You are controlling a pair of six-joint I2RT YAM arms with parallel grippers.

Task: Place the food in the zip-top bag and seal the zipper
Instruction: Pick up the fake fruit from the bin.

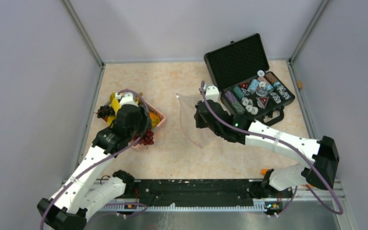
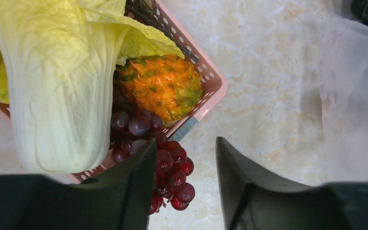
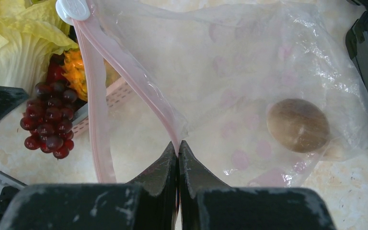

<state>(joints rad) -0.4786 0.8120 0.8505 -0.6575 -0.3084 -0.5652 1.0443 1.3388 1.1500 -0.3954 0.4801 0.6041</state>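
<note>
the right gripper (image 3: 178,146) has its fingers pressed together on the zipper (image 3: 124,62), lifting one lip so the zip-top bag (image 3: 249,57) gapes toward the basket, likely to keep the mouth ready for loading. a brown ball (image 3: 298,125) lies inside, right of centre. the left gripper (image 2: 186,148) hangs with fingers apart over the dark red grapes (image 2: 175,165) spilling off the pink basket (image 2: 214,84), probably the next pick. beneath is a pale marbled table (image 1: 172,158), with grey walls around and an open black case (image 1: 239,60) at upper right.
</note>
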